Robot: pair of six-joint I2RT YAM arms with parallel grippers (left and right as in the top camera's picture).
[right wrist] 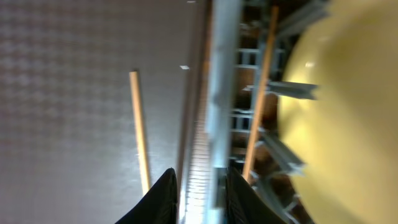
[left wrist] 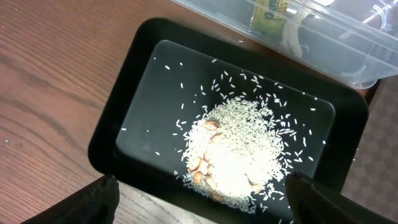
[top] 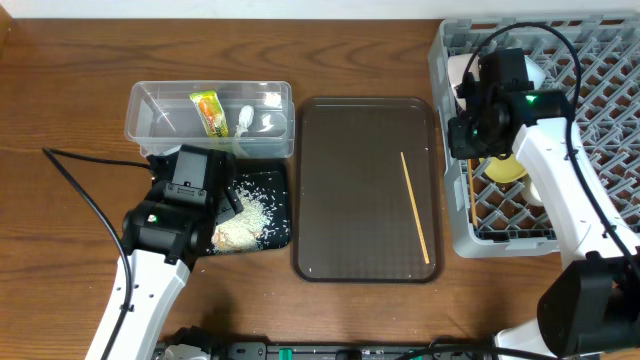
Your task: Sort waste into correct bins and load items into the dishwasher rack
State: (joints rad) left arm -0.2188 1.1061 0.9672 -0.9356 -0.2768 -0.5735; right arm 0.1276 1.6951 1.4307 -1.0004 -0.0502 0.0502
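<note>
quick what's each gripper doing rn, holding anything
left gripper: open wide, empty, over the black tray.
right gripper: open only a little, nothing between the fingers, at the rack wall.

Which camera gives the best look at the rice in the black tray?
The left wrist view: the rice lies mid-frame, heaped in the black tray. Overhead shows it small, partly behind the left arm. The right wrist view misses it.

Two robot arms, the left arm (top: 140, 290) and the right arm (top: 562, 190), have smooth white links and boxy black wrist housings (top: 192, 180), each with a small green light (top: 153, 218). Thin black cables (top: 85, 195) trail from both. The left gripper (left wrist: 199, 185) and right gripper (right wrist: 200, 177) have matte black fingers.
</note>
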